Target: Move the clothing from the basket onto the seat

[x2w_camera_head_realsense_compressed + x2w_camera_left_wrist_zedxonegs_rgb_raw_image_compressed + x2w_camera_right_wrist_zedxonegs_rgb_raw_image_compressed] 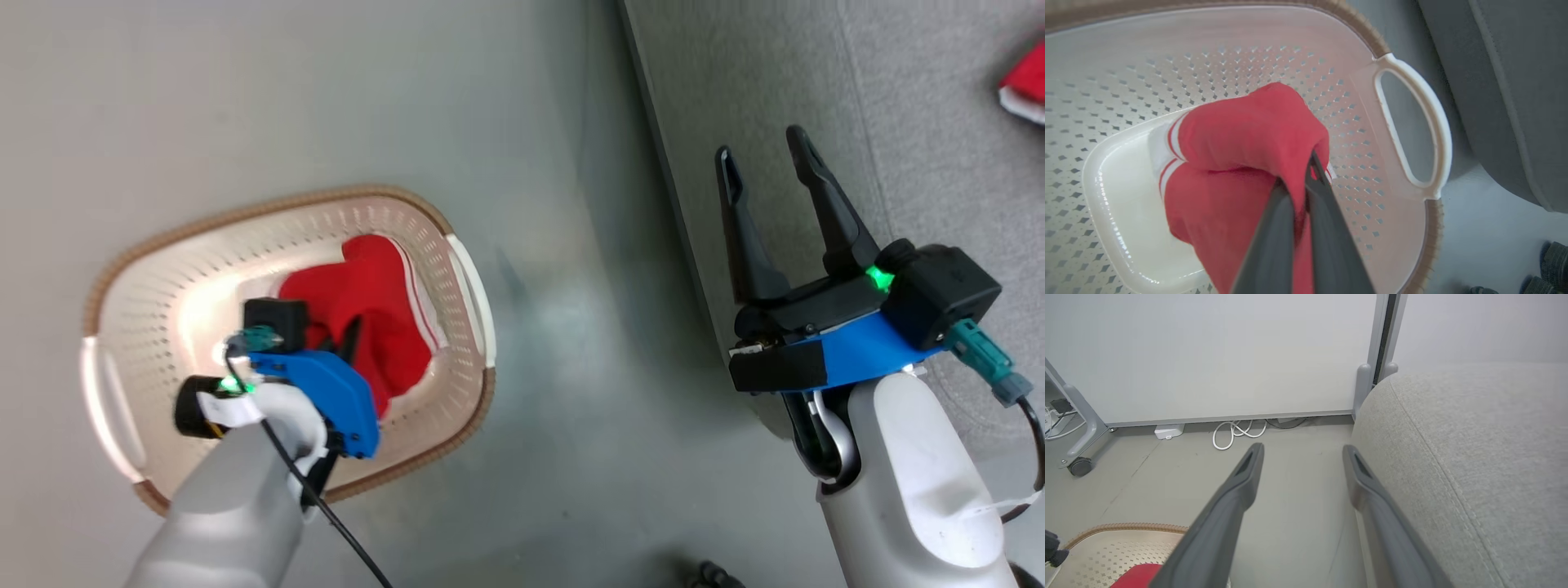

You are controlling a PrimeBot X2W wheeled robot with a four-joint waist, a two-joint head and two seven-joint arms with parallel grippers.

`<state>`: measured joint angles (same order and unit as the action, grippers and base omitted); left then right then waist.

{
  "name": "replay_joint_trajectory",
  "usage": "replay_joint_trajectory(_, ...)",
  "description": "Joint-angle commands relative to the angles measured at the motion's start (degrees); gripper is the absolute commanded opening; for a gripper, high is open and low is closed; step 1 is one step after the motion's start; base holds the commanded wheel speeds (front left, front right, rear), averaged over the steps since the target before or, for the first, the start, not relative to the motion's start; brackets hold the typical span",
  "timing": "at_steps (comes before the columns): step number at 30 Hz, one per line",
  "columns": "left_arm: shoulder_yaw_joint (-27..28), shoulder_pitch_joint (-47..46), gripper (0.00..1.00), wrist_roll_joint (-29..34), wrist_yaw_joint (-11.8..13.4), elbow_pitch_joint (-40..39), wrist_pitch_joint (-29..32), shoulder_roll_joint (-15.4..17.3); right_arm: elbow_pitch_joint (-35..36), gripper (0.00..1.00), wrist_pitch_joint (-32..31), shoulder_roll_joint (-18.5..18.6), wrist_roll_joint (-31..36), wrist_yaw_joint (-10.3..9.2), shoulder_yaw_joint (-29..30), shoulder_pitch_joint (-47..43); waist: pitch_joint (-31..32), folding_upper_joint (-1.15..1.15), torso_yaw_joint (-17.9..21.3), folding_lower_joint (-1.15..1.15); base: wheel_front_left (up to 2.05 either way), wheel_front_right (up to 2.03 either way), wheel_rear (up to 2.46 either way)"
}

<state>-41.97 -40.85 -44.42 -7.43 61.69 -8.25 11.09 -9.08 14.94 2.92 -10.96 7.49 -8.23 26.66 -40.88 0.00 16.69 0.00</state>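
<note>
A red garment with white stripes lies in the cream basket on the floor at the left. My left gripper reaches down into the basket. In the left wrist view its two dark fingers are pinched together on a fold of the clothing, inside the basket. A second piece of red clothing lies on the grey seat at the upper right. My right gripper hovers open over the seat's front edge, nothing between its fingers; the right wrist view shows this gripper, the seat and the basket's corner.
Grey floor separates the basket from the seat. In the right wrist view a white wall panel stands ahead, with a coiled white cable, a small white box and a castor wheel at its foot.
</note>
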Motion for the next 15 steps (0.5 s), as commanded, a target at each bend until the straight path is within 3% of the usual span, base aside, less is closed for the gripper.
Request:
replay_joint_trajectory(1, -1.0, 0.5, 0.00, 0.0, -0.1, -0.8, -0.3, -0.3, -0.4, 1.00, -0.1, 0.0, 0.6, 0.01, 0.3, -0.8, 4.0, 0.00, -2.3, 0.00, 0.00, 0.00, 0.00)
replay_joint_trajectory(15, -10.6, 1.3, 0.00, -3.0, -0.1, -6.1, -3.1, -3.5, -2.6, 1.00, -4.7, 0.0, 3.5, 0.01, 2.4, -6.1, 20.9, 0.00, -9.2, 0.00, 0.00, 0.00, 0.00)
